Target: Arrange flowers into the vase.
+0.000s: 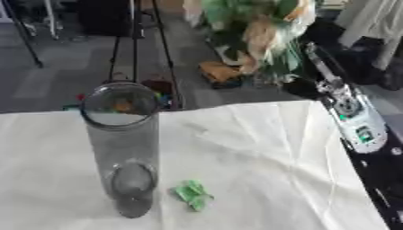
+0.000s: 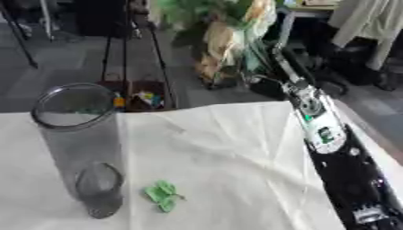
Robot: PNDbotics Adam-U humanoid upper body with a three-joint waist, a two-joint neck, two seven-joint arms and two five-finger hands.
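Nearest to me, a small scrap of green leaves (image 1: 193, 195) lies loose on the white cloth (image 1: 260, 152) that covers the counter, just right of the vase's foot. Beside it stands the vase (image 1: 122, 148), a tall clear glass cylinder, upright on the cloth toward the counter's left side; I look down through its round mouth to the thick base and see nothing inside it.

My right arm (image 2: 330, 152) comes in along the right edge of the counter, black with a silver and white section marked with green, and reaches up and away past the far edge. At its far end a bunch of flowers (image 1: 264, 31) is up in the air beyond the counter, well apart from the vase: green leaves with pale orange and cream blooms, blurred. The right hand itself shows just right of the foliage, but I cannot tell how its fingers are set or how they meet the stems; I only see the bunch sitting where the arm ends.

My left hand shows in neither view.

Beyond the far edge is grey floor with the dark legs of a stand (image 1: 134, 49), and some small coloured items low down near them that I cannot make out.
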